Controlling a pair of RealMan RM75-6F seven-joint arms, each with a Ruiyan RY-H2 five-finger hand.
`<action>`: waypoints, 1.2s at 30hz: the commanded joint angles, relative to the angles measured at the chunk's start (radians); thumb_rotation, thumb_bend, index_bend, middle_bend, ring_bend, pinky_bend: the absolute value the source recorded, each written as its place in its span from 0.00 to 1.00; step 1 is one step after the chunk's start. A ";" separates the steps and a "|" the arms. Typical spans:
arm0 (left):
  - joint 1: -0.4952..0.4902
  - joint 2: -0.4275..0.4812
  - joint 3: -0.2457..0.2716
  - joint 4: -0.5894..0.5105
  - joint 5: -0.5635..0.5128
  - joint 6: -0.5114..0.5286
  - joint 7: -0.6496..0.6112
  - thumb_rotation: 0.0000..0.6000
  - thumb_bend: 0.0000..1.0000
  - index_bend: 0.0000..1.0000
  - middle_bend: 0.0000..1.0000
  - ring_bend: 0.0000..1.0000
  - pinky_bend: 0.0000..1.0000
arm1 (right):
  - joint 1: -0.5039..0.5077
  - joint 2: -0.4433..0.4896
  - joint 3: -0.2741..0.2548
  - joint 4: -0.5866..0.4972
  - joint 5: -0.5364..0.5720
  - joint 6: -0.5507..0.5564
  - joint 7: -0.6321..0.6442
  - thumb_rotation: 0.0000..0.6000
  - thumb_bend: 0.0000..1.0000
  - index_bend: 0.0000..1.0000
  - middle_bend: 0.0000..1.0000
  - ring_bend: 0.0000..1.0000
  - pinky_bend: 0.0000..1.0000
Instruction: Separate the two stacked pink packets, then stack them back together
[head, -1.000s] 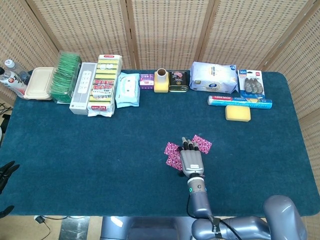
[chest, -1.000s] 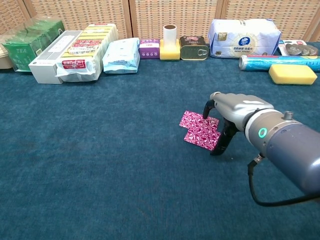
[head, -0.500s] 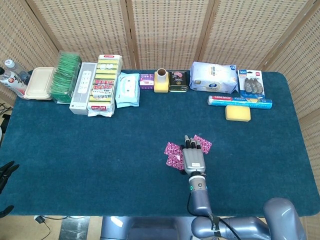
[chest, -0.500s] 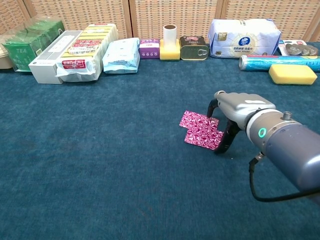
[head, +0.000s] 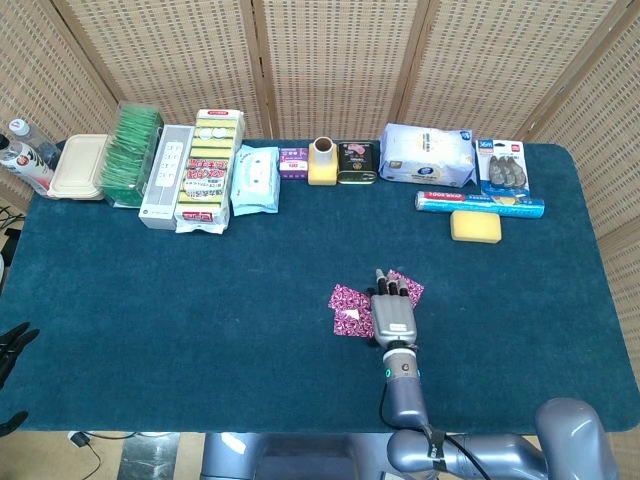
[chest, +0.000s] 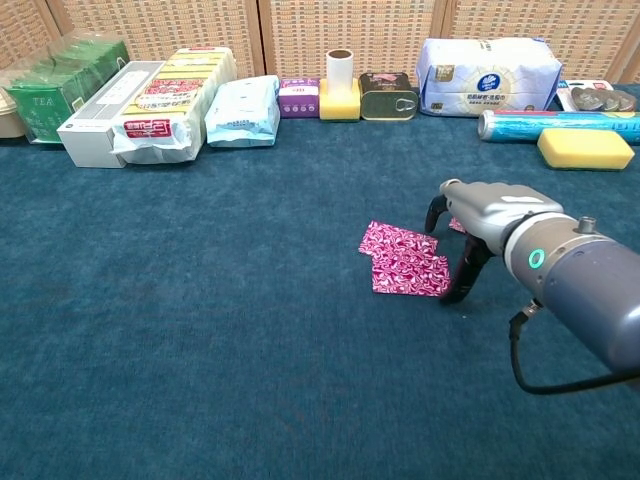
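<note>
Separating step: my right hand (chest: 462, 235) has its fingers (head: 398, 290) curled down on the pink packets (chest: 405, 259), which overlap just left of them on the surface (chest: 200, 330). Next, slide one clear.

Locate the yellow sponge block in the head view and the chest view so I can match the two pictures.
Head view: the yellow sponge block lies at upper right on the blue cloth, just below the blue foil-wrap roll.
Chest view: the sponge sits at the far right edge, again just in front of the roll.
Shared landmark: that roll, lying lengthwise behind the sponge.
</note>
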 joint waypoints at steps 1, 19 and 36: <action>0.001 0.000 0.000 0.001 0.001 0.001 -0.001 1.00 0.03 0.00 0.00 0.00 0.04 | -0.002 -0.002 0.000 -0.002 -0.003 -0.004 0.000 1.00 0.09 0.30 0.00 0.00 0.01; -0.002 0.001 -0.001 0.002 -0.002 -0.003 -0.008 1.00 0.03 0.00 0.00 0.00 0.04 | -0.007 -0.038 0.006 0.043 -0.017 -0.010 -0.026 1.00 0.24 0.36 0.02 0.00 0.03; -0.004 0.002 0.000 0.001 -0.002 -0.005 -0.009 1.00 0.03 0.00 0.00 0.00 0.04 | -0.020 -0.032 0.020 0.002 -0.036 0.008 -0.048 1.00 0.28 0.42 0.03 0.00 0.06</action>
